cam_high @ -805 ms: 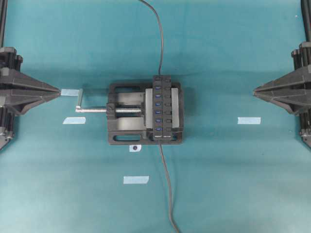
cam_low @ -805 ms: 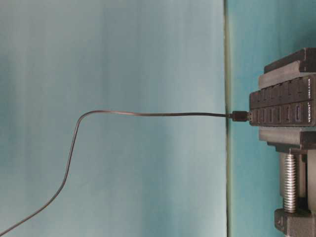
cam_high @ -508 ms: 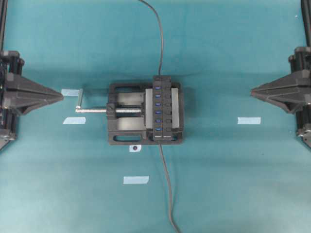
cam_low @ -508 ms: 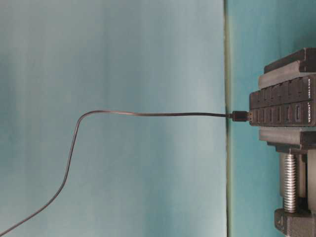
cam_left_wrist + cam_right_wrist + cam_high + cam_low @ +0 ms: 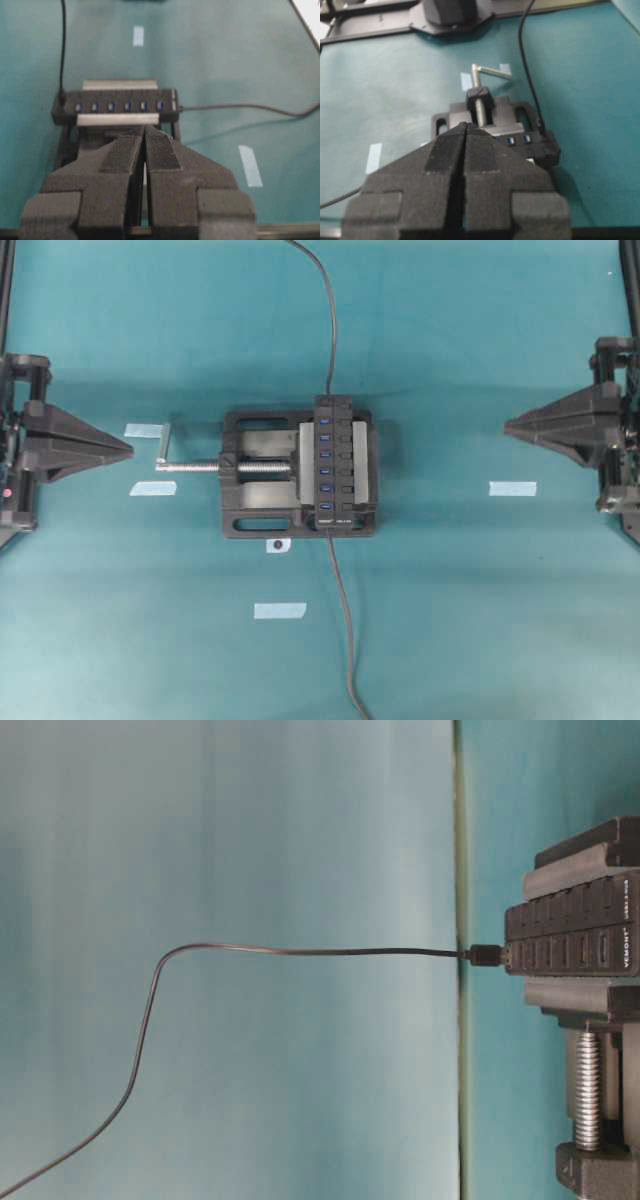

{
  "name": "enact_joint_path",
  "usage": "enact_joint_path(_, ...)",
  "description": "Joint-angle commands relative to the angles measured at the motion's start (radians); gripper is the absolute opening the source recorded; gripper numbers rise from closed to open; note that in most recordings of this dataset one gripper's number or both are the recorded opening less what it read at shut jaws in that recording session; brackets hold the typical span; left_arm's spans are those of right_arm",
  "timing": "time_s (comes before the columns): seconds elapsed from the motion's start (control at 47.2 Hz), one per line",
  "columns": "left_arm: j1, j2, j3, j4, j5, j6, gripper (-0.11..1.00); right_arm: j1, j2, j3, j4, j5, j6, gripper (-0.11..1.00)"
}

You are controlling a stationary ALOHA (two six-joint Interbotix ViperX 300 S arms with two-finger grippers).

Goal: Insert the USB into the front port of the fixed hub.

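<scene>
The USB (image 5: 330, 539) is at the 12 o'clock end of the fixed hub (image 5: 334, 462), in the middle of the table. Its thin cable (image 5: 346, 640) runs off toward 12 o'clock. The plug points down into the hub's top face, across the way the long hub runs. It looks pushed into the end port, so I think the job is done, but I cannot tell how deep it sits. Another cable (image 5: 329, 330) leaves the hub's 6 o'clock end. A black vise (image 5: 250, 522) holds the hub tight.

The left gripper (image 5: 130, 448) is far out at 9 o'clock, and the plug lies toward 3 o'clock from it. The right gripper (image 5: 507, 425) is far out at 3 o'clock, and the plug lies toward 9 o'clock from it. Neither is clearly nearer. Both have their jaws pressed together and hold nothing
</scene>
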Motion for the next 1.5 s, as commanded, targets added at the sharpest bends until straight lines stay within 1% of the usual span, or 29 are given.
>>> enact_joint_path(0.0, 0.0, 0.021, -0.028, 0.002, -0.003, -0.002, 0.0, -0.012, 0.0, -0.028, 0.002, 0.002, 0.009, -0.03)
enact_joint_path(0.254, 0.0, 0.037, -0.035, 0.002, 0.008, -0.002, 0.0, -0.057, 0.002, -0.043, 0.002, 0.028, 0.012, -0.03)
enact_joint_path(0.424, 0.002, 0.037, -0.04, 0.002, 0.029, -0.008, 0.0, -0.087, 0.009, -0.066, 0.002, 0.083, 0.011, -0.03)
enact_joint_path(0.699, 0.0, 0.061, -0.063, 0.002, 0.054, -0.008, 0.0, -0.089, 0.037, -0.081, 0.002, 0.118, 0.012, -0.03)
enact_joint_path(0.953, 0.0, 0.054, -0.075, 0.002, 0.097, -0.009, 0.0, -0.1, 0.14, -0.133, -0.015, 0.158, 0.009, -0.03)
enact_joint_path(1.122, 0.0, 0.061, -0.078, 0.002, 0.094, -0.011, 0.0, -0.1, 0.216, -0.173, -0.017, 0.181, 0.006, -0.03)
enact_joint_path(1.292, 0.0, 0.081, -0.086, 0.002, 0.095, -0.009, 0.0, -0.107, 0.291, -0.212, -0.035, 0.204, 0.005, -0.03)
enact_joint_path(1.482, 0.0, 0.087, -0.086, 0.002, 0.097, -0.009, 0.0, -0.12, 0.357, -0.252, -0.037, 0.202, 0.005, -0.03)
